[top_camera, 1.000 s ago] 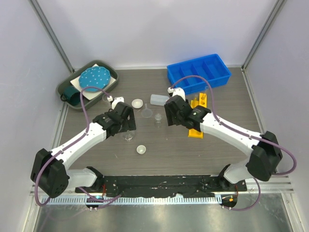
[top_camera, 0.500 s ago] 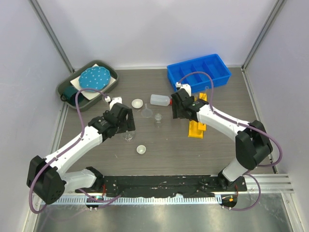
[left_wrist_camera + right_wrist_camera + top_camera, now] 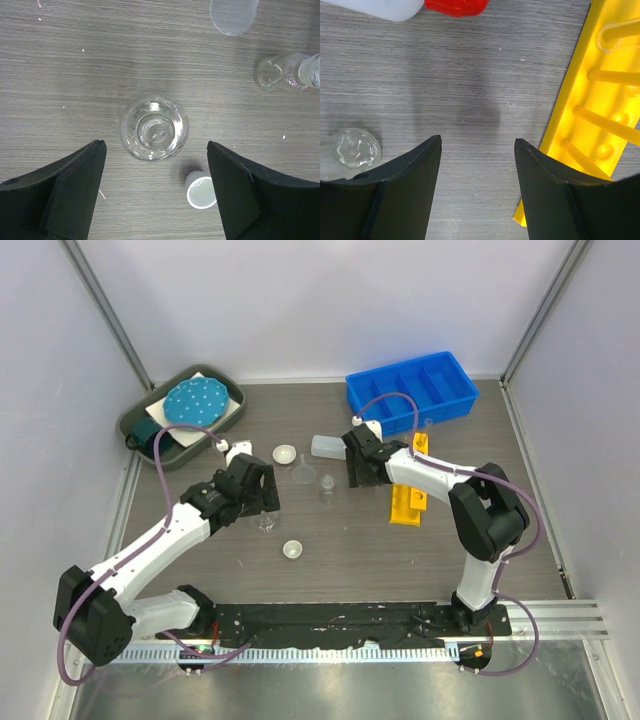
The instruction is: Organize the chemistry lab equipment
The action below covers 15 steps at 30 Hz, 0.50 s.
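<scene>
A clear glass flask (image 3: 154,127) stands upright on the table, just ahead of my open left gripper (image 3: 156,145) and centred on its gap; in the top view the flask (image 3: 265,523) sits below the left gripper (image 3: 256,492). A small white dish (image 3: 202,189) lies beside the right finger. My right gripper (image 3: 478,140) is open over bare table, between a small glass beaker (image 3: 357,147) and the yellow rack (image 3: 600,100). The red-capped bottle (image 3: 456,6) lies just beyond it. From above, the right gripper (image 3: 358,468) is next to the bottle (image 3: 326,447).
A funnel (image 3: 305,474) and a second white dish (image 3: 285,454) lie mid-table. The blue divided bin (image 3: 411,390) sits at the back right, the dark green tray (image 3: 140,420) at the back left. A clear tube (image 3: 615,35) stands in the rack.
The right gripper has moved back and slightly left toward the bottle, and its arm has swung in to the left. The left gripper has barely shifted over the flask.
</scene>
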Tool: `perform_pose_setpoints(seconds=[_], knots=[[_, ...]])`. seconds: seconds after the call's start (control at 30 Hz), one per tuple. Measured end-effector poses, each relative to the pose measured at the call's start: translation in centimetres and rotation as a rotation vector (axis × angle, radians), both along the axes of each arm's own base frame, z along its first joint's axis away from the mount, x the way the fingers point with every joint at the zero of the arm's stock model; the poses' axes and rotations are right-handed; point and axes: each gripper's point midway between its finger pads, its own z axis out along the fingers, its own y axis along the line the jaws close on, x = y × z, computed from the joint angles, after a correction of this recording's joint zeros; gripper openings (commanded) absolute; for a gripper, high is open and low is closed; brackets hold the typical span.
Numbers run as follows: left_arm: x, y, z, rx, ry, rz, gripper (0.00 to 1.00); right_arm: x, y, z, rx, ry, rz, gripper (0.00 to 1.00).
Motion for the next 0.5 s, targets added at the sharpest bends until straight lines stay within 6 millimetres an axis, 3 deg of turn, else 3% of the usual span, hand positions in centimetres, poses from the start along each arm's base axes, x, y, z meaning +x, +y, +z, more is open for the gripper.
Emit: perform_pose_setpoints(seconds=[0.5], knots=[[-0.2, 0.0, -0.3, -0.002, 0.008, -0.005, 0.86, 1.4, -1.9, -2.2, -0.011, 0.035, -0.058, 0.65]])
